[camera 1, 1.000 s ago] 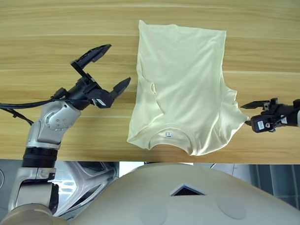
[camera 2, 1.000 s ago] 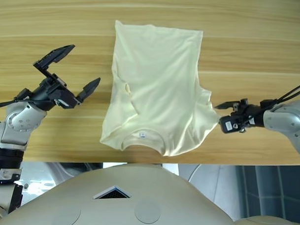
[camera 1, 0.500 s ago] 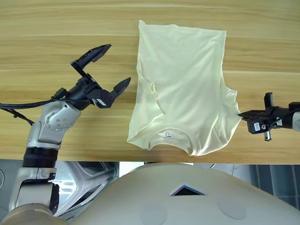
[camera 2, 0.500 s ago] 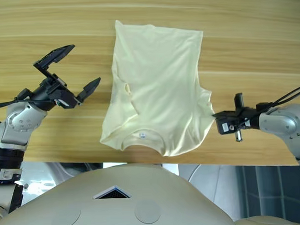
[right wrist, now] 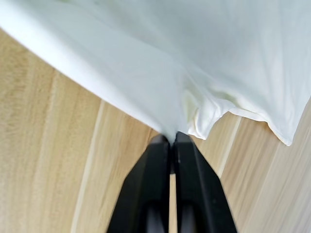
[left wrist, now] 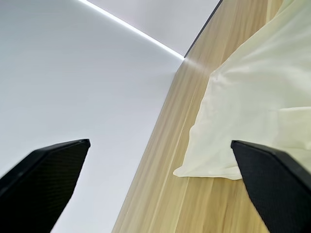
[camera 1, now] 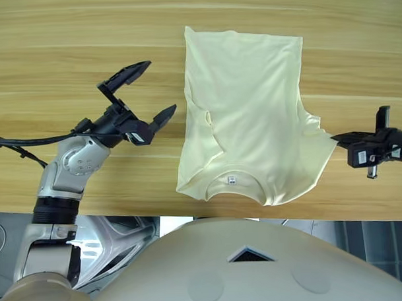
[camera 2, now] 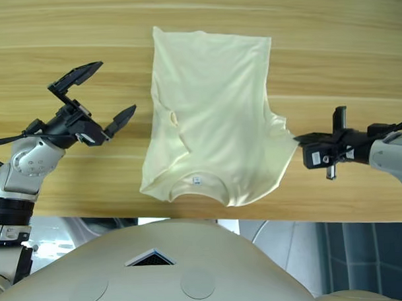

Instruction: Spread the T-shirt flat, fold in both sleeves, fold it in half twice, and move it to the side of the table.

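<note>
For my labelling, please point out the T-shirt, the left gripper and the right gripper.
T-shirt (camera 1: 249,102): left eye view, middle of its body.
left gripper (camera 1: 162,84): left eye view, between its open fingertips.
right gripper (right wrist: 171,140): right wrist view, between its shut fingertips.

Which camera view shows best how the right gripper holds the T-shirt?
The right wrist view: the right gripper is close up, shut on a pinch of the T-shirt. The eye views show it small, at the shirt's right side. The left wrist view shows another corner of the shirt, lying on the table.
</note>
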{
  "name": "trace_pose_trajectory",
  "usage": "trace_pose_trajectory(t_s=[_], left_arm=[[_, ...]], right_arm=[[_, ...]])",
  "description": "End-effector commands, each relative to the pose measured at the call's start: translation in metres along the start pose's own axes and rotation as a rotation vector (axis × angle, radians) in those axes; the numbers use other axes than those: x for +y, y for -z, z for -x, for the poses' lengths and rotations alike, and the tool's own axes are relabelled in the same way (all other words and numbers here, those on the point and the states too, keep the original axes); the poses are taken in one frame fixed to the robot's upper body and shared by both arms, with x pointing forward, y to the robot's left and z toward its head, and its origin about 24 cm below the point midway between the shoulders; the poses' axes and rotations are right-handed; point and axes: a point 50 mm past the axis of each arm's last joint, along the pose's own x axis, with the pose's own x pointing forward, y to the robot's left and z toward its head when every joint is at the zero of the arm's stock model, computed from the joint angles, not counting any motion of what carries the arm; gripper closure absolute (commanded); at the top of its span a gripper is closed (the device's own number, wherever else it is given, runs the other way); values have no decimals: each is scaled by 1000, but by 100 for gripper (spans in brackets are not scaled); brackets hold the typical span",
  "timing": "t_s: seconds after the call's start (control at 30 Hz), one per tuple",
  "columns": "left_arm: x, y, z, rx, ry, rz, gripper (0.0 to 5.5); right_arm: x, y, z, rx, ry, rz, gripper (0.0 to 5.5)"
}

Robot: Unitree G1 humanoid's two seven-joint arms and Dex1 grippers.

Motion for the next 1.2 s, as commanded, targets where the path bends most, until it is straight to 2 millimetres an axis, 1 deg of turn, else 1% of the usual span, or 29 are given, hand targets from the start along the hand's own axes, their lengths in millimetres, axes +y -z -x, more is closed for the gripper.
trace_pose_trajectory(t_s=[0.03,0.13,0.2,0.43,0.53,0.6,0.7,0.8,0.93,1.03,1.2], left_arm=[[-1,-1,-1,-4,16,-1,10],[-1,-1,-2,-4,20,-1,10],[-1,0,-1,-1,21,-1,10],[-4,-1,-2,-2,29,1,10],[-6,-1,-2,-2,34,7,10],[-8,-1,-1,1,38,11,10],[-9,-2,0,-1,42,14,10],[-9,-2,0,0,44,15,10],[-11,-3,0,2,47,19,10],[-11,-3,1,2,50,19,10],[-11,-4,2,4,53,22,10]], right_arm=[[-8,-10,-6,-22,-25,52,549],[-6,-19,-16,-59,-61,78,549],[-8,-25,-21,-79,-66,104,549],[-26,-42,-30,-123,-52,210,549],[-34,-45,-30,-126,-36,236,549],[-41,-46,-35,-116,-25,252,549],[-46,-43,-45,-65,-22,278,549],[-50,-48,-51,-75,-42,311,549],[-47,-58,-62,-105,-101,358,549],[-42,-65,-67,-131,-144,383,549],[-31,-82,-60,-237,-210,399,549]])
